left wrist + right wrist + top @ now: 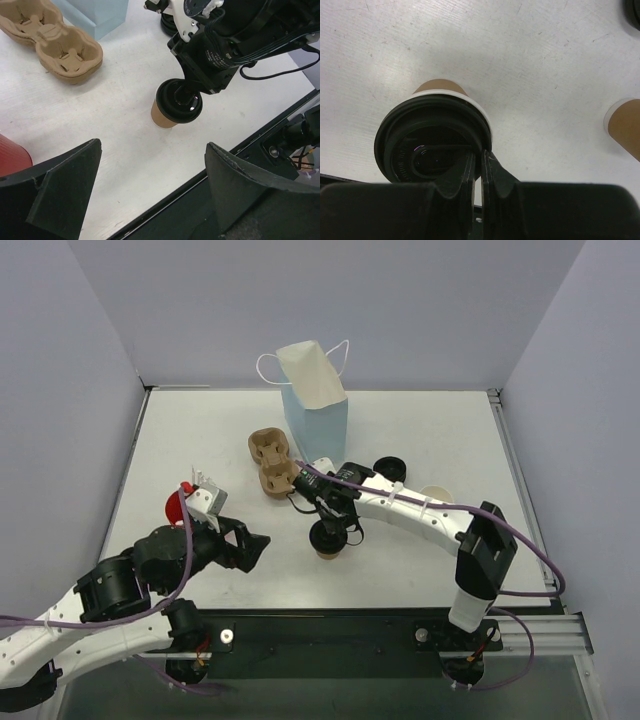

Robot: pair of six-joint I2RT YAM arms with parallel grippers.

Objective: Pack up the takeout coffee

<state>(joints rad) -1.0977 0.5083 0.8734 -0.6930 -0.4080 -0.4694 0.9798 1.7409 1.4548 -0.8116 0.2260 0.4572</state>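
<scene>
Right fingers (495, 172), shut, pressed on the black lid (420, 150) atop the upright brown cup (161, 116); left fingers (65, 190), spread, hung farther off.

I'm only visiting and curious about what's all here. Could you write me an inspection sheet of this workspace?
Surface: white table, faintly scuffed, no spills seen.
Job's things: brown cup upright, black lid on it; red cup beside the left hand; second cup without a lid; loose lid near it.
Clutter: tray, both holes empty; bag standing behind it.
Hands: left hand open, empty; right hand shut, apparently pressing on the lid's top.
Cables: purple cables run along both arms.
Surroundings: plain walls on three sides.
</scene>
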